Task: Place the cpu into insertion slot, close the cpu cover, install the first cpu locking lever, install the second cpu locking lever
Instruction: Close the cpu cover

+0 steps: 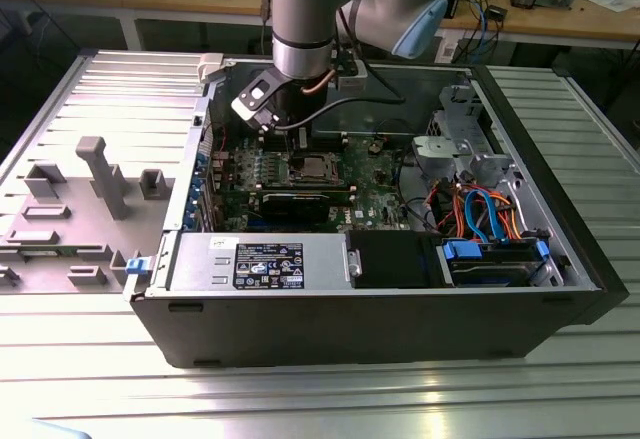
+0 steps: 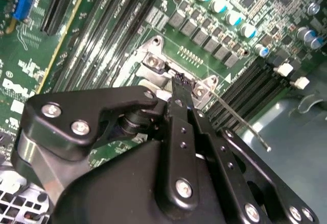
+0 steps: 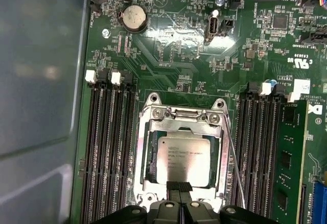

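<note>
- A grey plastic fixture (image 1: 100,174) with upright blocks stands on the ribbed metal table (image 1: 330,409) at the exterior view's left, just beside the open computer case (image 1: 380,329).
- Inside the case, a power supply (image 1: 262,264) with a dark label fills the lower left of the case.
- The arm (image 1: 305,9) comes down from the upper middle of the exterior view; the gripper (image 1: 298,147) hangs low over the green motherboard (image 1: 375,187), right above the socket.
- The cpu (image 3: 185,158) lies flat in the insertion slot (image 3: 150,169), its silvery-tan top facing up. Banks of black memory slots (image 3: 107,147) run along both sides of it.
- The cpu cover (image 3: 179,114) lies down around the chip, which shows through the cover's square window.
- In the first wrist view the gripper (image 3: 179,187) has its black fingertips pressed together with no gap between them. They sit at the edge of the chip farthest from the cover's screwed end, and I cannot tell whether they touch it.
- In the second wrist view the gripper (image 2: 180,83) points its narrow tip at the socket frame, nothing visibly held.
- A thin wire locking lever (image 3: 235,173) runs from the socket's corner and slants away over the neighbouring memory slots; in the second wrist view the lever (image 2: 240,120) ends free, clear of the frame.
- At the exterior view's right lie orange and blue cables (image 1: 480,209) and a blue drive caddy (image 1: 490,254).
</note>
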